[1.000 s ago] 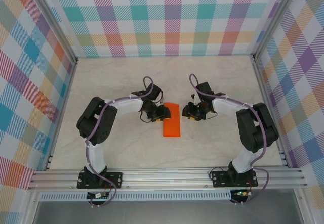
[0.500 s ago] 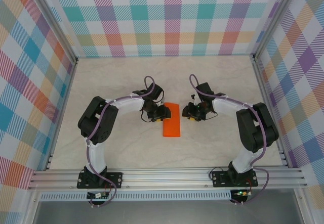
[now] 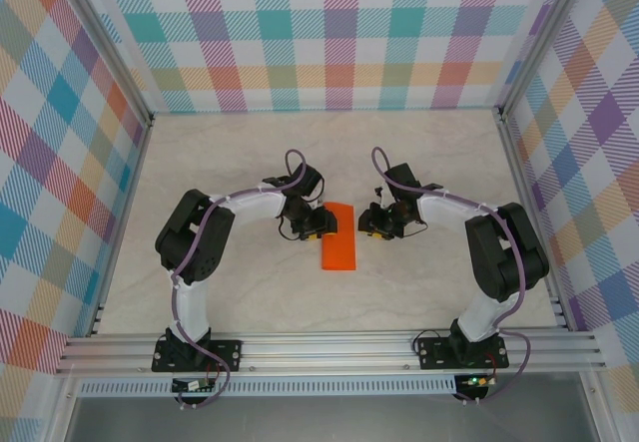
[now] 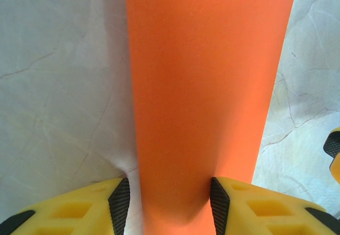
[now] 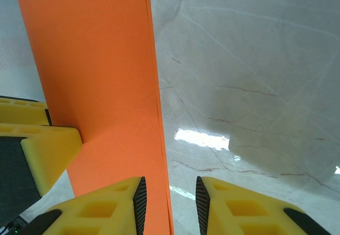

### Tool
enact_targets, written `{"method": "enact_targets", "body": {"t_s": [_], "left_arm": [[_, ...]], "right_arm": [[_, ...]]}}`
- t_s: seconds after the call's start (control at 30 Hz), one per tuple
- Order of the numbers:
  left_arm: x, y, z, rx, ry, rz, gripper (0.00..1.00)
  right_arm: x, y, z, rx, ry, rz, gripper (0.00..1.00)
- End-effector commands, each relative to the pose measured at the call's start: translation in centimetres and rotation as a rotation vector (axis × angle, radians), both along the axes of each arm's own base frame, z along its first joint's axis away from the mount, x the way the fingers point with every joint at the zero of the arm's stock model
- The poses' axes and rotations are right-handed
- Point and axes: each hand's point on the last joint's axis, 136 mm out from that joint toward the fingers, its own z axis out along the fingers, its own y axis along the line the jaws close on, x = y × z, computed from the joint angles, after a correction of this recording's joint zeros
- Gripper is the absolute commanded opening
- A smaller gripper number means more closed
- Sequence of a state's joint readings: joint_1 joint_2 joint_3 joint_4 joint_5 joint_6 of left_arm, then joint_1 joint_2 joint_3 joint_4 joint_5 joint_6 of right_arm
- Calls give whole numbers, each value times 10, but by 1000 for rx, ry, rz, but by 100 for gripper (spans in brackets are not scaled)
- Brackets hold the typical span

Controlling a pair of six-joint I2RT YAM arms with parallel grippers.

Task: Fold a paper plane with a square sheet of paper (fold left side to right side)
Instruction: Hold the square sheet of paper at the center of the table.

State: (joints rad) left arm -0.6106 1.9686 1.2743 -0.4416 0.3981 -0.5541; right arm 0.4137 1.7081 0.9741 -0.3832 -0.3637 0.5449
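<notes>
1. From above, the orange sheet (image 3: 338, 242) is found at the middle of the frame on the table (image 3: 240, 163), folded into a narrow rectangle. Its long axis is laid from top to bottom of the frame, leaning slightly right at the top; no pointed end is formed yet. The left gripper (image 3: 318, 224) is set at its upper left edge, the right gripper (image 3: 370, 221) just beside its upper right edge.
2. From the left wrist, the orange sheet (image 4: 202, 86) is seen as a band down the centre. The left gripper (image 4: 169, 206) is spread. One finger (image 4: 219, 203) is planted on the paper and the other on bare table, probably to pin the sheet flat.
3. From the right wrist, the orange sheet (image 5: 95, 76) is seen at the left, its edge led into the narrow gap of the right gripper (image 5: 170, 200). The jaws are held apart with nothing pinched, likely so that the edge can be caught.
</notes>
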Motion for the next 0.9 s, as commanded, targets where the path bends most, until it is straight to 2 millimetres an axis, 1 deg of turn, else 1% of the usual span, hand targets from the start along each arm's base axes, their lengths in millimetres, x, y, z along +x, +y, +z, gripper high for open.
{"method": "enact_targets", "body": {"t_s": [0.0, 0.23, 0.47, 0.87], "left_arm": [[-10, -4, -16, 37, 32, -25, 47], [-12, -4, -21, 51, 40, -27, 47], [-13, -4, -21, 55, 42, -30, 48], [-14, -4, -25, 64, 49, -34, 48]], "right_arm": [[-4, 4, 7, 27, -4, 4, 32], [-4, 4, 11, 30, -12, 2, 32], [-3, 9, 15, 61, -20, 2, 27], [-4, 10, 14, 61, -14, 2, 24]]}}
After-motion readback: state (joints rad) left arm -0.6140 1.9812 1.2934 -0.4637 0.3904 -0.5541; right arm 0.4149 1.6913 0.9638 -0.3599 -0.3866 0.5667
